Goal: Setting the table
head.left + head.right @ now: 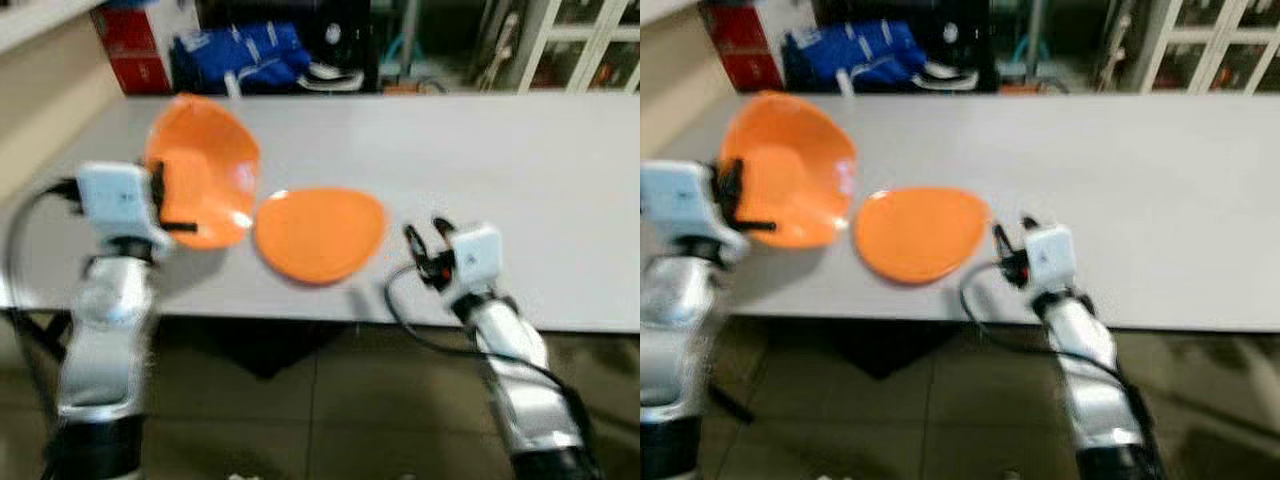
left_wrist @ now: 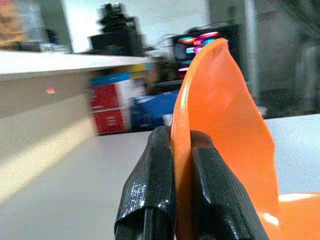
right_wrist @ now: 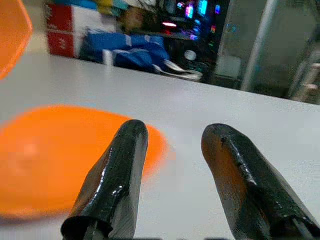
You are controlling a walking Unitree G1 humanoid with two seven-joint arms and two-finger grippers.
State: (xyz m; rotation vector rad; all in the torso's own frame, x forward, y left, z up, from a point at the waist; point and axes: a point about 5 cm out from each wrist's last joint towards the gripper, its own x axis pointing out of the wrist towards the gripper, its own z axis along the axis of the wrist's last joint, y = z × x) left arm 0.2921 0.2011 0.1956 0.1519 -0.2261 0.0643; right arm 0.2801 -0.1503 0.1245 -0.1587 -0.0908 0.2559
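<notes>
Table [image 1: 520, 180] grey and long, plate [image 1: 320, 233] flat near its front edge, bowl [image 1: 203, 185] tilted up just left of the plate, left gripper [image 2: 181, 165] clamped on the bowl's rim, right gripper [image 1: 425, 250] just right of the plate, fingers [image 3: 122, 172] apart, holding nothing.

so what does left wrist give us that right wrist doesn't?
Left wrist: the left gripper with jaws shut on the rim of the tilted orange bowl, seen edge-on.
Right wrist: the right gripper with jaws open and nothing between them, aimed at the flat orange plate lying on the table.
Both: the white tabletop, plus the red boxes and blue bag behind it.
</notes>
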